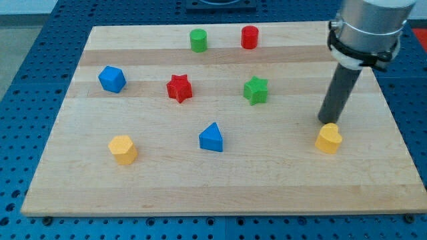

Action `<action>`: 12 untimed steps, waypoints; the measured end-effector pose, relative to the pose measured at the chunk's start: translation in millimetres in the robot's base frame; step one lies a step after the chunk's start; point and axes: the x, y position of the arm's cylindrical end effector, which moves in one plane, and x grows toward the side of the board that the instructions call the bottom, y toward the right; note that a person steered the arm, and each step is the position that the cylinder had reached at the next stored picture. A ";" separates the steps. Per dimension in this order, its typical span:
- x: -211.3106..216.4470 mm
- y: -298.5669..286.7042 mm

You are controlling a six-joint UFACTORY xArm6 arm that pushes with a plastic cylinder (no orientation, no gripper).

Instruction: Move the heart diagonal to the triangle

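The yellow heart [328,139] lies on the wooden board [220,187] at the view's right. My tip [327,122] stands just above the heart's top edge, touching or nearly touching it. The blue triangle [211,138] lies near the board's middle, well to the left of the heart and at about the same height in the view.
A yellow hexagon-like block [123,149] lies at the lower left. A blue block [112,79] lies at the left. A red star [179,88] and a green star [255,90] lie mid-board. A green cylinder [198,40] and a red cylinder [249,37] stand near the top edge.
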 end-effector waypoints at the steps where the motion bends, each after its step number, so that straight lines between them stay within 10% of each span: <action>1: 0.0 5.9; 12: 46.4 -38.9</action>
